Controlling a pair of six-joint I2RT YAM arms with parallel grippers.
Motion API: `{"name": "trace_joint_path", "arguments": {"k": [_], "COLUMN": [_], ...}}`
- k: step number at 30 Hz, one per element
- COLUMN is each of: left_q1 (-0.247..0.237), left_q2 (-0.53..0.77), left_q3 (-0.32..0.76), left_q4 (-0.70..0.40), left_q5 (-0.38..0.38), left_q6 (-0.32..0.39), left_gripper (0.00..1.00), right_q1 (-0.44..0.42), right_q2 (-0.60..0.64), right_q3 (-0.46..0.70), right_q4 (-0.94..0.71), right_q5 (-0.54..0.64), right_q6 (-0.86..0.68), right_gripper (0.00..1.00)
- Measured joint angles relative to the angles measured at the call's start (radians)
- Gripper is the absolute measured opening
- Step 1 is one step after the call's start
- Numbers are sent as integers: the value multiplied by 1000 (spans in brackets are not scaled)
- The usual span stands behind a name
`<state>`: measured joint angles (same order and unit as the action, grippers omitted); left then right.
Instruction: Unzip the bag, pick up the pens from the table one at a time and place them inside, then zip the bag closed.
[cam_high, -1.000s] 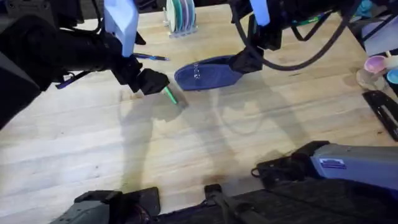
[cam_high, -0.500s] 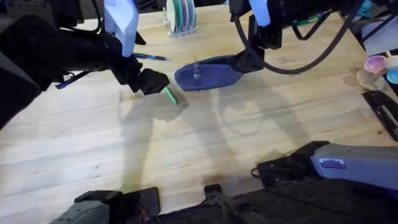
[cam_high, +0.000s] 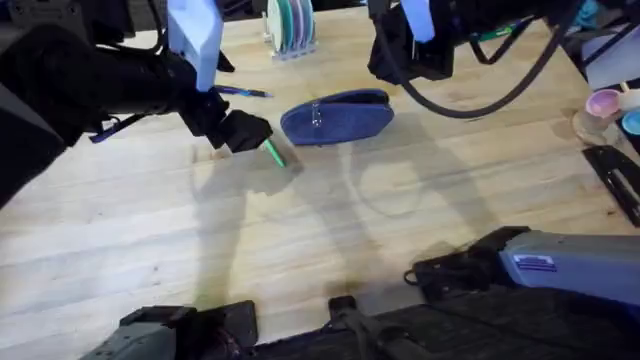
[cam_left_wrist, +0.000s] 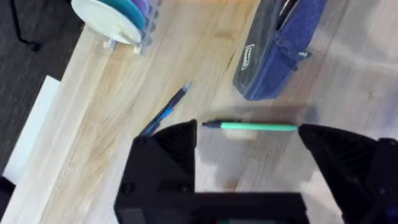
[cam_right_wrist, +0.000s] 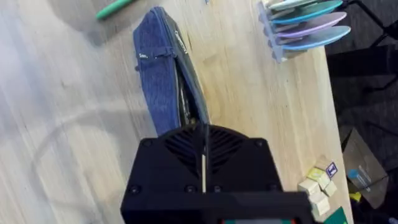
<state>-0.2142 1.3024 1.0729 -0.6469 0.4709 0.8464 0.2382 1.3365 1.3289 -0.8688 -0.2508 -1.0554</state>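
Standing at the far edge of the wooden table (cam_high: 330, 230) is a rack of colored plates (cam_high: 291, 25), and a dark blue pen (cam_high: 243, 92) lies near it, beside the left arm. The blue bag (cam_high: 335, 117) lies flat in the middle, its zipper partly open along the top. Just beside the bag's end lies the green pen (cam_left_wrist: 252, 126), flat on the wood. The left gripper (cam_left_wrist: 249, 140) hangs right over this green pen with its fingers spread wide, one on each side, not touching it. The right gripper (cam_right_wrist: 202, 134) sits above the bag's other end with its fingers pressed together, holding nothing.
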Motion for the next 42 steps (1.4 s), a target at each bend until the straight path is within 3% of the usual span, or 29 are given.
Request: {"name": "trace_joint_path", "arguments": {"k": [12,26,42], "left_q1": [0,0,0], "left_q2": [0,0,0], "left_q3": [0,0,0], "left_q4": [0,0,0], "left_q5": [0,0,0], "left_q6": [0,0,0], "left_gripper": [993,993,993], "right_q1": [0,0,0], "right_q2": [11,214,362], "right_q3": [2,5,6], "right_q4": [-6,7,118], "right_q5": [0,0,0], "right_q6": [0,0,0], "right_gripper": [32,32,33]}}
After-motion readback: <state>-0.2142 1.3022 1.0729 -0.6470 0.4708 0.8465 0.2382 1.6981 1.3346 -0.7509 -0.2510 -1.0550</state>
